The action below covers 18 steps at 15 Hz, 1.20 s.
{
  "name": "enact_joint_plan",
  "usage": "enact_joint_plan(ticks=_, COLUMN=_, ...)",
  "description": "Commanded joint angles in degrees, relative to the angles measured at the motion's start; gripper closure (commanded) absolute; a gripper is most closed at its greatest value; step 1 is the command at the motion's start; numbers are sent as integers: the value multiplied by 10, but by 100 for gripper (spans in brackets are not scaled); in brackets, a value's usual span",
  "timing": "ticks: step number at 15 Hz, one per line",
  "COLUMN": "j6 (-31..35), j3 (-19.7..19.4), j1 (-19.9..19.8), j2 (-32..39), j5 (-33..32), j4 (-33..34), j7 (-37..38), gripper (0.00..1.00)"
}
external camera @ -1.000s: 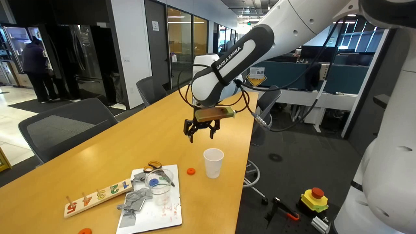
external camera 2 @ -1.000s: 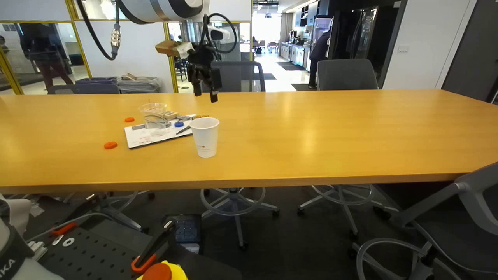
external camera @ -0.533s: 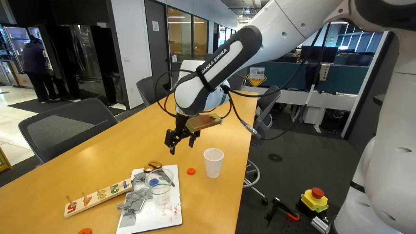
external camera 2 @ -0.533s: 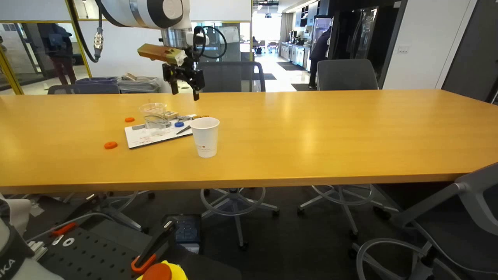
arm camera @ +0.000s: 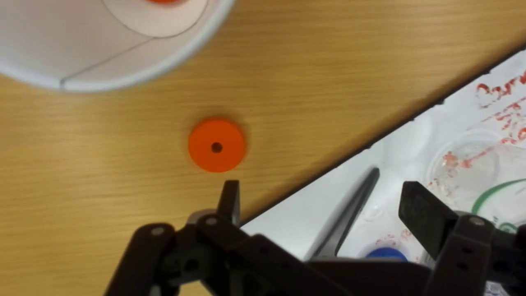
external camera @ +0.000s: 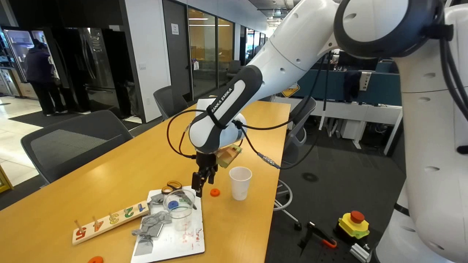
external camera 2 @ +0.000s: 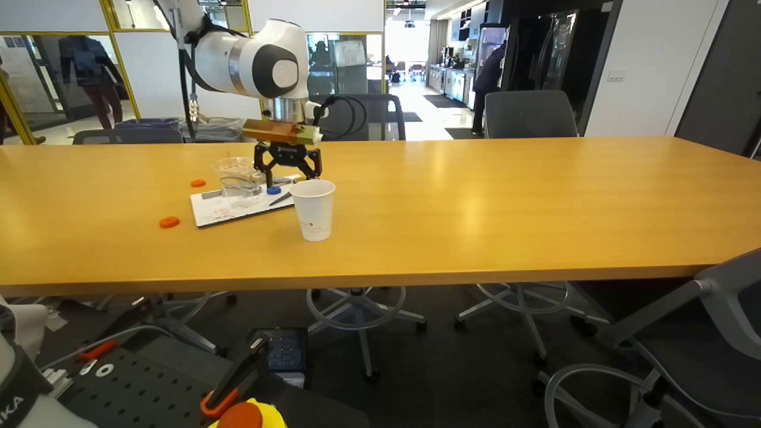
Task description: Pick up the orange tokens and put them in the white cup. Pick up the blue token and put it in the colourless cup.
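My gripper (arm camera: 320,199) is open and empty above the whiteboard's edge; it also shows in both exterior views (external camera: 204,187) (external camera 2: 289,179). An orange token (arm camera: 216,146) lies flat on the table ahead of the fingertips, beside the white cup (arm camera: 61,45); it shows in an exterior view (external camera: 215,192). Another orange token (arm camera: 164,1) is inside the white cup (external camera 2: 313,214). Two more orange tokens (external camera 2: 169,222) (external camera 2: 198,183) lie beyond the board. The blue token (external camera 2: 274,190) lies on the board beside the colourless cup (external camera 2: 233,169); my gripper partly hides it in the wrist view.
The whiteboard (external camera: 192,237) also bears scissors (external camera: 172,186) and grey cloth-like pieces (external camera: 155,221). A wooden strip with pegs and numbers (external camera: 111,221) lies beside it. The white cup stands near the table's edge (external camera 2: 380,279). Chairs (external camera: 76,142) stand around the table.
My gripper has come down and closer to the white cup and the nearby orange token, and its wrist has turned. It stays open. The tokens and cups have not moved.
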Motion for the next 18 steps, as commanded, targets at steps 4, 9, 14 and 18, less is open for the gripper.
enact_joint_plan(ticks=4, j6=-6, j3=1, j1=-23, j2=67, j5=-72, j4=81, j7=-64, gripper=0)
enact_joint_plan(ticks=9, j6=1, j3=-16, j1=-19, j2=79, j5=-130, j4=89, j7=-49, gripper=0)
enact_joint_plan(ticks=14, j6=-6, j3=-11, j1=-33, j2=89, j5=-125, j4=87, j7=-58, gripper=0)
enact_joint_plan(ticks=18, j6=-9, j3=-8, j1=-39, j2=98, j5=-122, j4=87, j7=-59, gripper=0)
